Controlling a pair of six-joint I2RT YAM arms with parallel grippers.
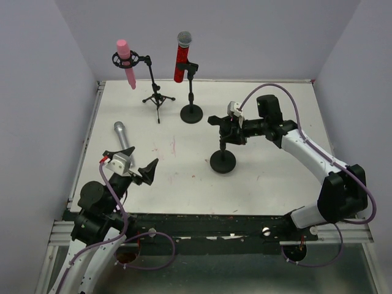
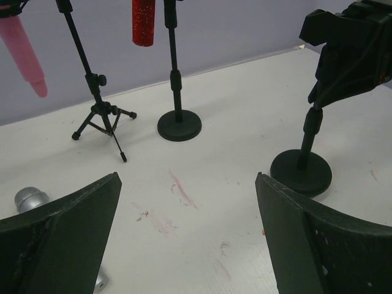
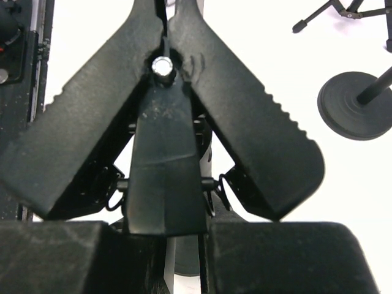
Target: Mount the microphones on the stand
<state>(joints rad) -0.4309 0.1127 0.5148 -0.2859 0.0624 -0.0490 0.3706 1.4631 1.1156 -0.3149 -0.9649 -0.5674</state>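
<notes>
1. Fingers (image 2: 67,226) of the left gripper (image 2: 187,179) hide most of the silver mic (image 2: 30,199) in the left wrist view. Only its mesh head and a bit of its tail end show beside the left finger.
2. That same view cuts off the pink mic (image 2: 24,52) and the red mic (image 2: 143,21) at the top edge, so only their lower ends are seen.
3. The right gripper (image 1: 228,125) covers the top of the near stand (image 1: 222,162) from above. From the left wrist it reads as a dark mass over the pole.
4. In the right wrist view the clip (image 3: 165,153) fills the picture. Its two toothed arms spread out from a silver pivot, and the pole beneath is barely seen.
5. The right fingers are nearly shut around the clip, but opening.
6. The left fingers are spread wide and grasp nothing. They hover well above the table (image 1: 184,184).
7. Mics: three.
   - The pink mic hangs tilted in the ring mount of the tripod stand (image 1: 158,98), head up.
   - The red mic sits upright in the far round stand (image 1: 191,113).
   - The silver mic lies flat on the table, head pointing away from the arms, just beside the left gripper.
8. Stands: three. One has a tripod foot and two have round bases. Two of them carry a mic, and the near stand carries none.
9. Grippers: two, the left near the front left corner and the right at mid-table.
</notes>
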